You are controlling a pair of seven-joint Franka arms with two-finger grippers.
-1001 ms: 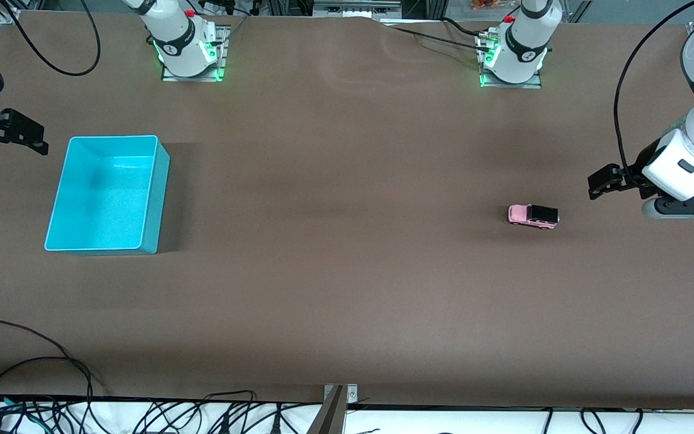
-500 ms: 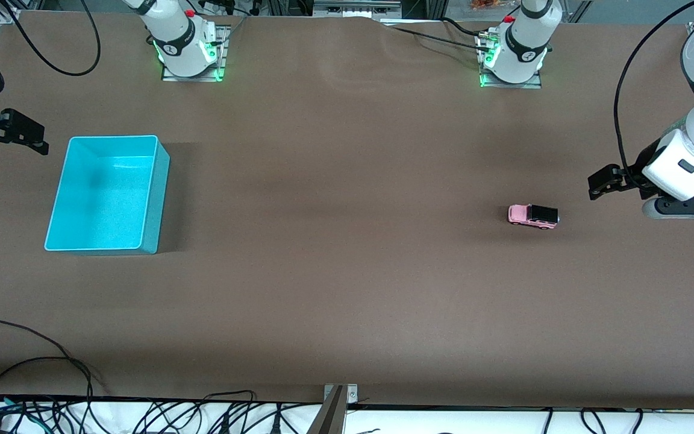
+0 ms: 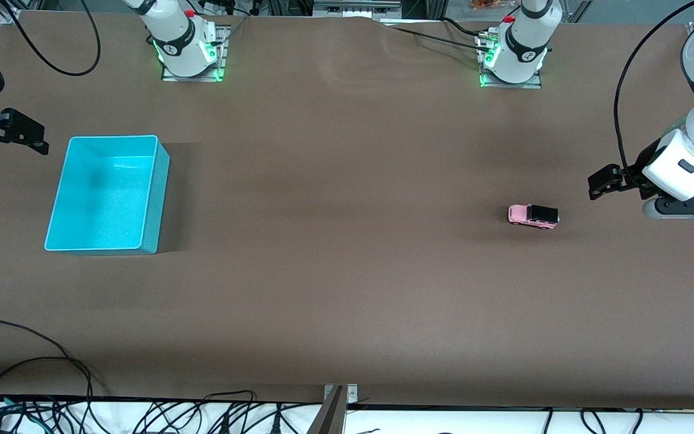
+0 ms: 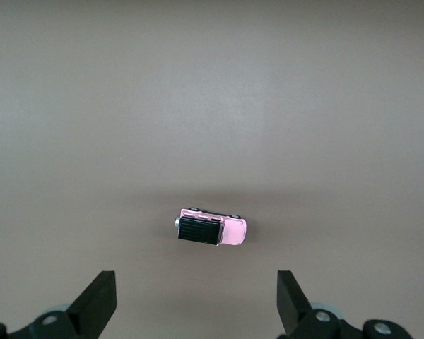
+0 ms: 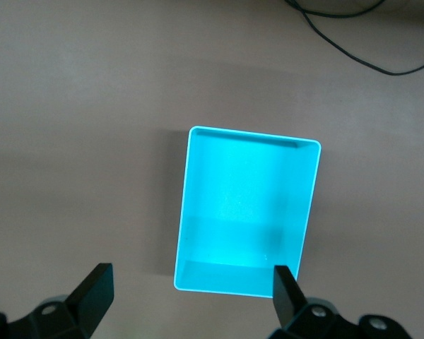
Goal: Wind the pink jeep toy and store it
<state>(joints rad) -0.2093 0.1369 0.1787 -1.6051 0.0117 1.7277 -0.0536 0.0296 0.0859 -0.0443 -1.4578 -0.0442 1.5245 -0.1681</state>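
Note:
The pink jeep toy [image 3: 532,216], tiny, with a black roof, stands on the brown table toward the left arm's end. It also shows in the left wrist view [image 4: 212,227]. My left gripper [image 3: 601,182] hangs open and empty in the air beside the jeep, at the table's end; its fingers spread wide in the left wrist view [image 4: 196,305]. The turquoise bin [image 3: 108,193] stands empty toward the right arm's end and shows in the right wrist view [image 5: 247,212]. My right gripper [image 3: 18,134] is open and empty, up beside the bin [image 5: 189,300].
Both arm bases [image 3: 187,45] stand along the table's edge farthest from the front camera. Loose black cables [image 3: 28,374] lie at the table's edge nearest the front camera.

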